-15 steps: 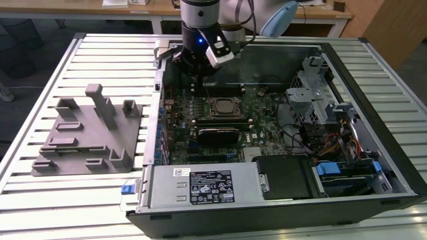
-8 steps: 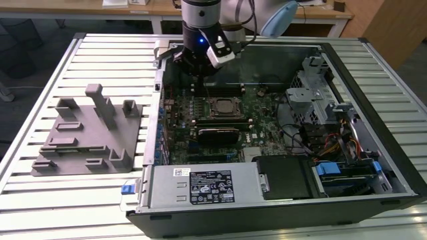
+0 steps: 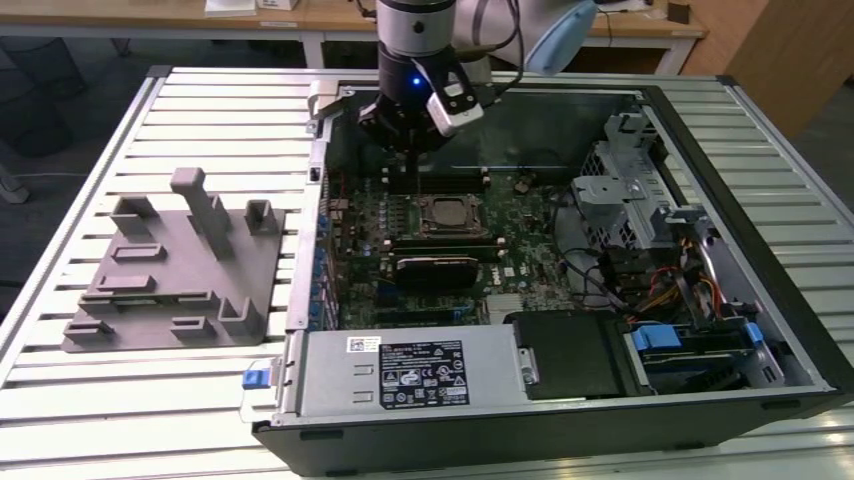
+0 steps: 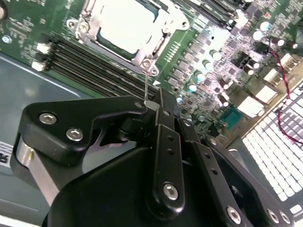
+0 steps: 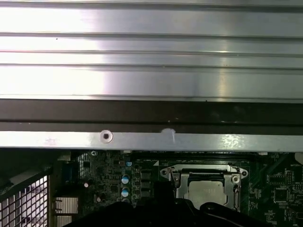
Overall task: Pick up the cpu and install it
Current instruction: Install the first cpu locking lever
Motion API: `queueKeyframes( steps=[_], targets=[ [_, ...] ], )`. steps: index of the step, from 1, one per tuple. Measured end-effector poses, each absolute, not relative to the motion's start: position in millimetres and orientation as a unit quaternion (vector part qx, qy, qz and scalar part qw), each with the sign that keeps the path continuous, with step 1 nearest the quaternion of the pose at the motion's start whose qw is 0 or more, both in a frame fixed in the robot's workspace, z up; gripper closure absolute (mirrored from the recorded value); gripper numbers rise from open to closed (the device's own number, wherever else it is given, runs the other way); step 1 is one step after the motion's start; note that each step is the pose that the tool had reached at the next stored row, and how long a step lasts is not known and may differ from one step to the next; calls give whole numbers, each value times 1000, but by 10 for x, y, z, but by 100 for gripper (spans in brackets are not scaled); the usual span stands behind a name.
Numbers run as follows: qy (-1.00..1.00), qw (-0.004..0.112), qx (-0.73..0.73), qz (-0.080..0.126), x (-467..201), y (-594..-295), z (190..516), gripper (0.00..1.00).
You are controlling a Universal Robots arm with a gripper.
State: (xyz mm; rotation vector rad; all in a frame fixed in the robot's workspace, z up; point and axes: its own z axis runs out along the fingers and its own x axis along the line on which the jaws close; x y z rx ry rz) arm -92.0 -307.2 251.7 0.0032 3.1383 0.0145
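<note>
The cpu (image 4: 124, 22) lies flat in the motherboard socket, its pale metal top framed by the socket's metal bracket (image 4: 150, 60). The first wrist view shows the cpu (image 5: 206, 190) in the same socket, under the case wall. In the exterior view the cpu (image 3: 447, 214) sits at the middle of the green board inside the open computer case. My gripper (image 3: 400, 146) hangs over the board just behind the socket, toward the case's rear wall. The gripper (image 4: 159, 96) is shut, holds nothing, and is a short way from the socket's corner.
A grey plastic holder (image 3: 174, 270) with upright posts stands on the slatted table at the exterior view's left. Inside the case are a power supply (image 3: 387, 375), a dark heatsink (image 3: 434, 270), a drive cage (image 3: 627, 195) and loose cables (image 3: 641, 290). The case walls (image 3: 747, 230) ring the board.
</note>
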Motion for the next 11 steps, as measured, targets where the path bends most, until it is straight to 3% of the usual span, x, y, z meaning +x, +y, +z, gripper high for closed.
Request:
queueKeyframes(
  steps=[11],
  targets=[
    [1000, 1, 1, 8, -722, -3076, 2510, 89]
  ],
)
